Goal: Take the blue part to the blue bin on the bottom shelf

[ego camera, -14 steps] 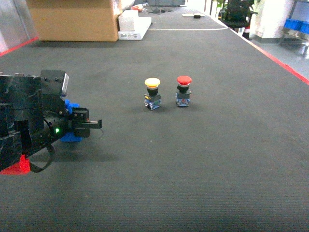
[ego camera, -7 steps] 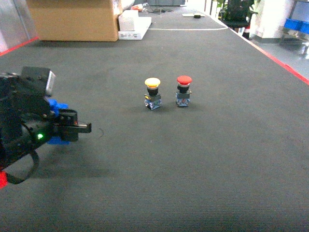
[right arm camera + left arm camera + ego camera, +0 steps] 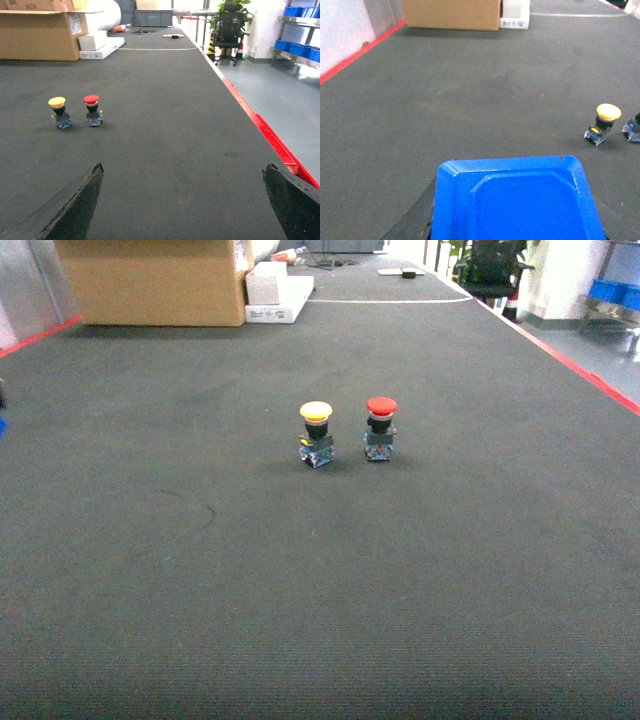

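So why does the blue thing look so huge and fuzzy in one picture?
In the left wrist view the blue part sits right against the camera, so it fills the bottom and looks soft; the yellow button farther off is sharper. The head view is grainy but even.

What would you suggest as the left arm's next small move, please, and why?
Probably keep carrying the blue part away from the mat toward the shelf. It fills the bottom of the left wrist view, apparently held, though the fingers are hidden. No bin or bottom shelf shows nearby, and only the yellow button and red button remain on the mat.
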Controlling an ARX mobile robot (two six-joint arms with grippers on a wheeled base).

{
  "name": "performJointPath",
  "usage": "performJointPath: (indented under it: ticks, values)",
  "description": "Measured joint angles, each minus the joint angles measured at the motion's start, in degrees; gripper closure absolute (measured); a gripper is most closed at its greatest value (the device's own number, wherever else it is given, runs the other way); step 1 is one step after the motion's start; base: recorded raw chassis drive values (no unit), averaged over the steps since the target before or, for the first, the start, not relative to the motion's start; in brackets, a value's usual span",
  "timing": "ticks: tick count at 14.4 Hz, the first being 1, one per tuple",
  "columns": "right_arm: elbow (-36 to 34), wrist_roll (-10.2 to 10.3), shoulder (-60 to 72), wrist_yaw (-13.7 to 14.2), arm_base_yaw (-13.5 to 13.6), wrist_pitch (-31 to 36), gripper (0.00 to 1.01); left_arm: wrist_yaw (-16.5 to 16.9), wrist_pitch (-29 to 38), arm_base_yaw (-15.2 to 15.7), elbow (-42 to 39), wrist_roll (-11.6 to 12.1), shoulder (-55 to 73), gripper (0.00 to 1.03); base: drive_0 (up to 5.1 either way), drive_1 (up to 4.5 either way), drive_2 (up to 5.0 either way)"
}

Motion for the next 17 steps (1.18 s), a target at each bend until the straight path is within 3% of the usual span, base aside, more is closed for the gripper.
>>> performJointPath:
  ticks: [1,2,14,17]
  values:
    - [0.0,0.0,0.0,-0.02,0.0,0.0,0.03,-2.03,-2.86,-1.66,-1.14,-0.26,-6.36,0.59,0.0,0.0,0.0]
    - [0.0,0.0,0.0,-0.02,0.0,0.0,0.03,-2.01,-2.6,-2.08,-1.4,-0.26,-9.7,0.59,0.0,0.0,0.0]
    - [0.0,0.0,0.0,0.0,0.0,0.0,0.03,-2.71,-2.95,-1.7,-1.4,-0.37,-9.14,0.59,0.0,0.0,0.0]
    - [0.0,0.0,0.0,0.0,0.0,0.02,0.03,-2.6,-2.95,-1.73,-1.4,-0.35,-9.01,0.59,-1.7,-2.4,4.2]
